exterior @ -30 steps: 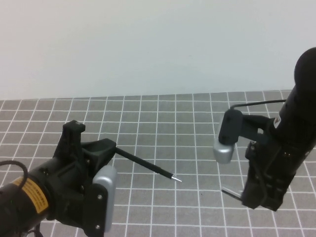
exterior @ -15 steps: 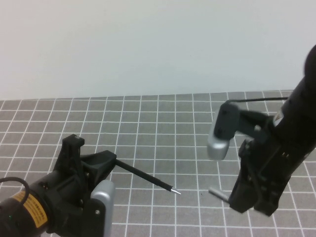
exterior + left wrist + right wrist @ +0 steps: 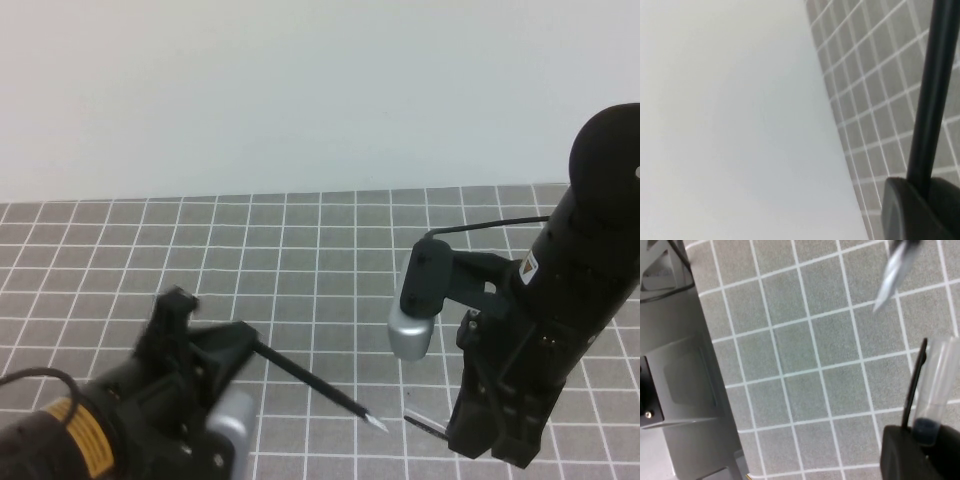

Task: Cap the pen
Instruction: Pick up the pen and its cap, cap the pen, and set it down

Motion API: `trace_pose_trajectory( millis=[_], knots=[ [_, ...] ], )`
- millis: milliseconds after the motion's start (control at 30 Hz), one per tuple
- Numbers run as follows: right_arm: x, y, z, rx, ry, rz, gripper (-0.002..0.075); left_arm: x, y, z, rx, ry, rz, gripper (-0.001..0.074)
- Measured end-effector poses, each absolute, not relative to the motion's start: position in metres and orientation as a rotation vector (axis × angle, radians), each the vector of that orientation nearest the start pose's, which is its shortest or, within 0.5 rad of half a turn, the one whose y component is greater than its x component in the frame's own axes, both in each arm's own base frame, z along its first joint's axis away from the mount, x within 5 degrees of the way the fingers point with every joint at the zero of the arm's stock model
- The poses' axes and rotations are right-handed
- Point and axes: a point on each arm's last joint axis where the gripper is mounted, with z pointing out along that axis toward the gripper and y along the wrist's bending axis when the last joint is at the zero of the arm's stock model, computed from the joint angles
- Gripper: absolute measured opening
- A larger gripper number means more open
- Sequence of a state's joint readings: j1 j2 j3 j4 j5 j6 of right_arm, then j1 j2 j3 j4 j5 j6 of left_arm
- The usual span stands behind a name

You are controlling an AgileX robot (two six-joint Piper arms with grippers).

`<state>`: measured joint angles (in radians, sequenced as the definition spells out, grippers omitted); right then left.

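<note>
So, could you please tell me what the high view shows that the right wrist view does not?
Only the high view: both arms, with the left tool low on the left gripping the pen by its black barrel and the right tool low on the right gripping the cap. Only the right wrist view: the cap's clear tube and black clip, plus a grey base beside the mat. Both: the pen tip facing the cap's open end, not yet inserted.

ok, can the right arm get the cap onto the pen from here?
Likely yes: the right gripper, low right, holds the cap just short of the pen tip held out by the left gripper; nothing between, though slightly off line.
</note>
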<state>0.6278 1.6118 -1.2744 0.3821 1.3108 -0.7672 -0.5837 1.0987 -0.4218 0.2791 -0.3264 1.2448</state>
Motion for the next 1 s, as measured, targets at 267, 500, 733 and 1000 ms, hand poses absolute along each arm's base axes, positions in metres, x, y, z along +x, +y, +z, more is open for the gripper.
trace_pose_trajectory(
  millis=[267,500,733,1000],
  knots=[
    [0.222,0.207,0.28,-1.818,2.431,0.644,-0.0004,0.173,-0.126,0.246,1.659,0.898,0.553,0.0045],
    [0.222,0.208,0.28,-1.814,2.426,0.664,-0.0004,0.177,-0.125,0.241,1.673,0.926,0.555,0.0045],
    [0.222,0.208,0.28,-1.815,2.426,0.662,-0.0004,0.183,-0.129,0.235,1.649,0.961,0.53,0.0045],
    [0.222,0.207,0.28,-1.82,2.427,0.648,-0.0004,0.185,-0.129,0.238,1.631,0.963,0.532,0.0045]
  ],
)
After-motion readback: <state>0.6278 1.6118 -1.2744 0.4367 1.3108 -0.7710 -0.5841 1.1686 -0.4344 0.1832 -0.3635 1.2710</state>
